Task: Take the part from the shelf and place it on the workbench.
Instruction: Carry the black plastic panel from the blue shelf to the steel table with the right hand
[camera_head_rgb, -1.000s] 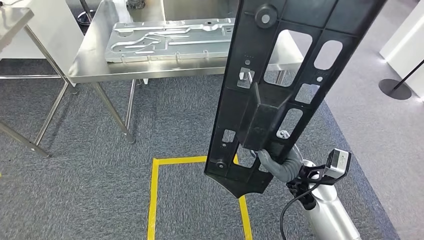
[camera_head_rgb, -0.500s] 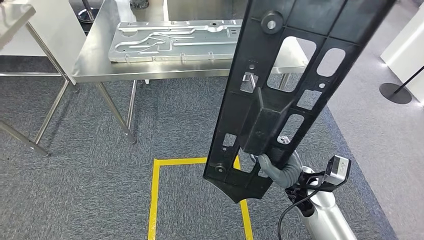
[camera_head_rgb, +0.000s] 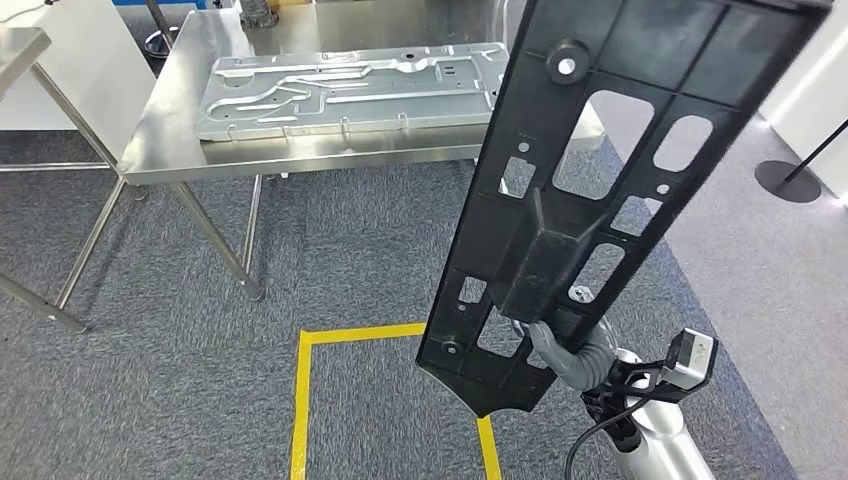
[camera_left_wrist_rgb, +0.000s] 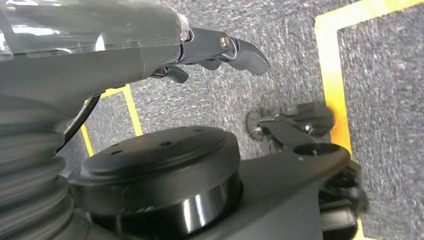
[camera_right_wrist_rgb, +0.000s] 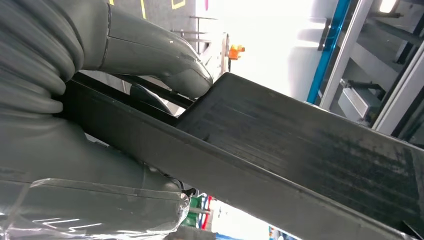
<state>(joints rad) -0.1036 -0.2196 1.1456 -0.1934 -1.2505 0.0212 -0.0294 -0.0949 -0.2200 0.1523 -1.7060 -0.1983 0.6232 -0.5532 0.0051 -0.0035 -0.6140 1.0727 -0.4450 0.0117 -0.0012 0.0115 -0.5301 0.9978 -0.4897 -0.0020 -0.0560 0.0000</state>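
Observation:
My right hand (camera_head_rgb: 566, 352) grips a long black plastic part (camera_head_rgb: 600, 180) near its lower end and holds it upright, leaning to the right, in front of me. The part has several cut-out openings, and its top runs out of the head view. In the right wrist view the grey thumb (camera_right_wrist_rgb: 155, 55) presses on the part's black ribbed edge (camera_right_wrist_rgb: 300, 145). The steel workbench (camera_head_rgb: 165, 120) stands ahead to the left, with a silver stamped metal panel (camera_head_rgb: 350, 90) lying on it. My left hand (camera_left_wrist_rgb: 220, 47) hangs over the carpet with nothing in its dark fingers.
Yellow tape (camera_head_rgb: 303, 400) marks a square on the grey carpet at my feet. A second steel table (camera_head_rgb: 20, 45) stands at the far left. A black stanchion base (camera_head_rgb: 785, 180) and a white wall stand at the right.
The whole picture has shifted, so the camera moved: the workbench now sits a little further left and lower. The black part stays in my right hand, now slightly further right in the picture.

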